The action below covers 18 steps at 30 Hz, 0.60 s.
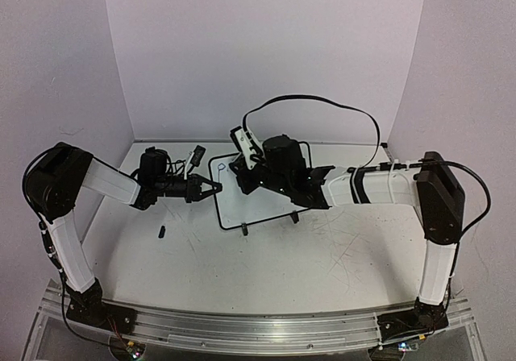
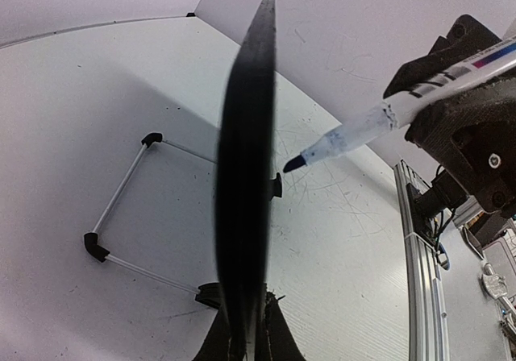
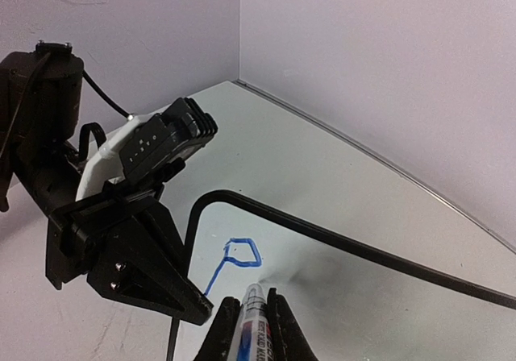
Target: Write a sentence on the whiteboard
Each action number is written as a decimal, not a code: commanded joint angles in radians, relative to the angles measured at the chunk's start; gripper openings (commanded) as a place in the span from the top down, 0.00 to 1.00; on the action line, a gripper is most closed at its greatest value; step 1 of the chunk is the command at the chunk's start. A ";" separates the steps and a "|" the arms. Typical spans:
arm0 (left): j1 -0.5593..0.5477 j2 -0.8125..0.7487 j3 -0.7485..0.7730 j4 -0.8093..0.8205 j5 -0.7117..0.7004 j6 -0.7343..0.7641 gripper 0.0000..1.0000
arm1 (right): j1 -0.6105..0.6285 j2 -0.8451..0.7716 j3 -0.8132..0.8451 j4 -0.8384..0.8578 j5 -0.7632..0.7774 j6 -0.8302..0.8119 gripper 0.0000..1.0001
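The whiteboard (image 1: 262, 204) lies tilted at mid-table, with a thin black frame and two black feet. The sentence is only a blue letter "P" (image 3: 239, 255), near the board's top-left corner (image 1: 220, 168). My left gripper (image 1: 211, 188) is shut on the board's left edge, which shows edge-on in the left wrist view (image 2: 246, 176). My right gripper (image 3: 252, 300) is shut on a blue whiteboard marker (image 3: 253, 329). The marker tip (image 2: 292, 165) is just right of the "P", close to the surface; I cannot tell whether it touches.
A small black cap-like piece (image 1: 161, 232) lies on the table left of the board. White walls close in the back and sides. The metal rail (image 1: 266, 329) runs along the near edge. The table top (image 1: 322, 256) carries many scuff marks.
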 commanded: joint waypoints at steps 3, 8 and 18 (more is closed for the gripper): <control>0.007 -0.031 0.027 -0.044 -0.088 0.039 1.00 | 0.008 0.021 0.031 0.032 0.041 -0.005 1.00; 0.007 -0.034 0.026 -0.045 -0.089 0.040 1.00 | 0.008 0.032 0.039 0.029 0.043 -0.006 1.00; 0.006 -0.032 0.028 -0.047 -0.089 0.041 1.00 | 0.008 0.042 0.043 0.012 0.032 -0.008 1.00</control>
